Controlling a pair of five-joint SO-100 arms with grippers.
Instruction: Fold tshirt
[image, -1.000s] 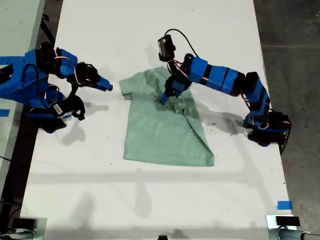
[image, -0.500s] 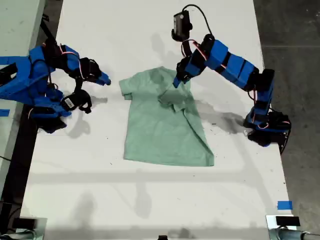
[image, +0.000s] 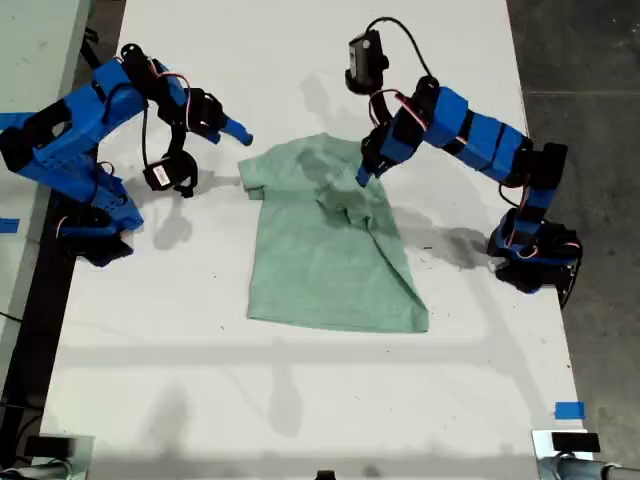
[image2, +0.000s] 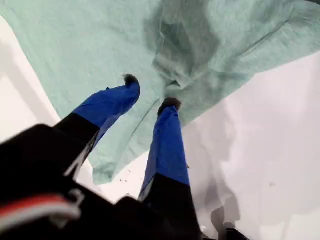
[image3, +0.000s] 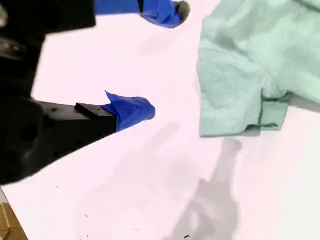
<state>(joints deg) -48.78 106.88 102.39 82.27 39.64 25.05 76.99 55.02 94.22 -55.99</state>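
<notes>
Exterior view is showing the tshirt lying on the white tabletop between the two arms, collar end away from the camera, with the sleeve side on the exterior view's right already turned inward so a diagonal fold is running down to the hem. My first gripper is hovering over the bunched cloth near the collar; in the first wrist view its jaws are standing apart above the fabric, gripping nothing. My second gripper is hanging over bare tabletop just beside the sleeve on the exterior view's left, jaws wide apart and empty.

I am judging this cloth as light, soft and limp: it is wrinkling readily, so it will sag and drag rather than hold a shape, and a pinch too shallow could slip off. I am thinking the sensible places to grip are the hemmed sleeve edge facing my second gripper and the shoulder seam near the collar, pinching both layers close to the tabletop.
</notes>
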